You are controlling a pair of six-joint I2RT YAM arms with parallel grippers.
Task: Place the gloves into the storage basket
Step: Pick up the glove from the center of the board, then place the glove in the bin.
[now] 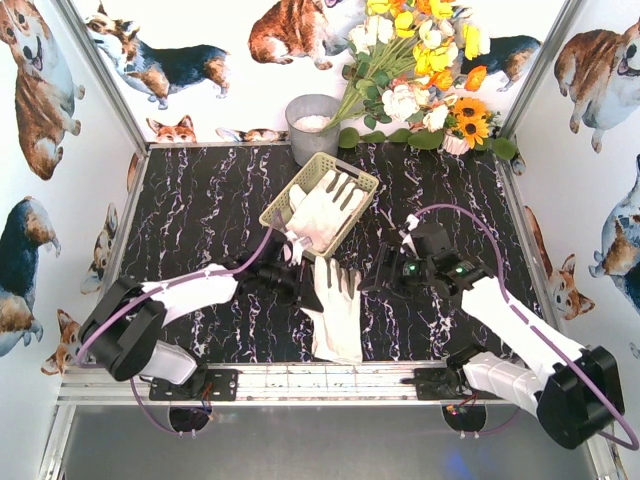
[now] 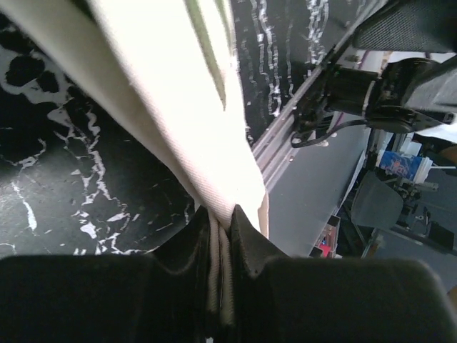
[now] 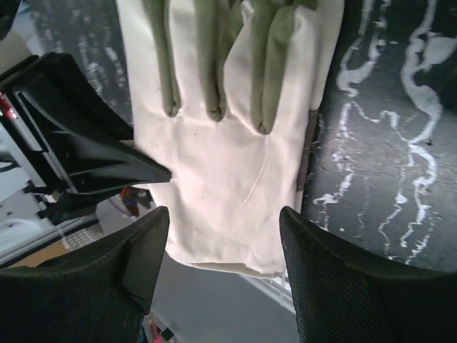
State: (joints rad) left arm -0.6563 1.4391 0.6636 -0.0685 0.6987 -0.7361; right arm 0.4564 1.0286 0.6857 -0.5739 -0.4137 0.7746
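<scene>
Top external gives you black marbled counter (image 1: 210, 200), corgi-print walls (image 1: 60, 150), left gripper (image 2: 221, 214) clamped on glove (image 1: 337, 315), right gripper (image 3: 221, 218) parted.

The left tool (image 2: 221, 218) hides whatever part of the glove (image 2: 178, 107) sits between its fingers, and the rest of that glove runs off the top edge of the left wrist view. From above, this tool, just in front of the storage basket (image 1: 285, 200), blends into the dark worktop (image 1: 200, 220). In the right wrist view the glove's fingertips are cropped. The gloves (image 1: 325, 210) in the basket overlap, their number unclear. The white contents of the bucket (image 1: 310, 140) behind the basket are too small to tell.
</scene>
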